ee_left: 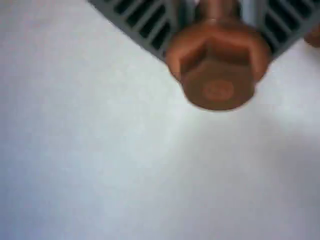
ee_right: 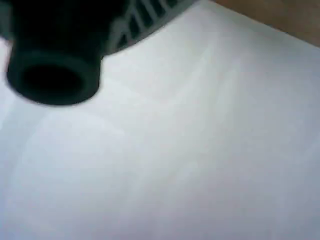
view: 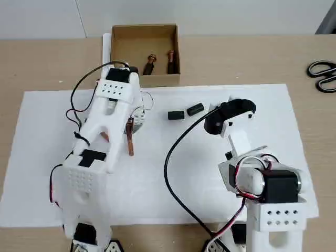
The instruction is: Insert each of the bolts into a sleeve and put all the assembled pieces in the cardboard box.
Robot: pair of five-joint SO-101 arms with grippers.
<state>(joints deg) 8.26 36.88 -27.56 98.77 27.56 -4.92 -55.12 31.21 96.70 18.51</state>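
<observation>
- The left gripper (view: 129, 122) is clamping a copper-coloured hex-head metal bolt (ee_left: 217, 70) by its shank between grey ribbed pads (ee_left: 135, 17), and is hanging over the left part of the white paper sheet (view: 42, 147). The bolt is looking stiff, smooth and dense, so a hold on the shank just under the head is seeming soundest.
- The open brown cardboard box (view: 157, 80) is sitting at the far edge, already holding two assembled pieces (view: 151, 63).
- Two loose black cylindrical sleeves (view: 176, 114) are lying on the paper right of the bolt, near each other but apart.
- The right gripper (view: 223, 118) is gripping another black tubular sleeve (ee_right: 52, 75), with its open bore showing. It is probably light, rigid and ready to roll, so it is best held across the outer wall, leaving the bore free.
- Black-handled scissors (view: 323, 73) are lying far right on the wooden table (view: 236, 58).
</observation>
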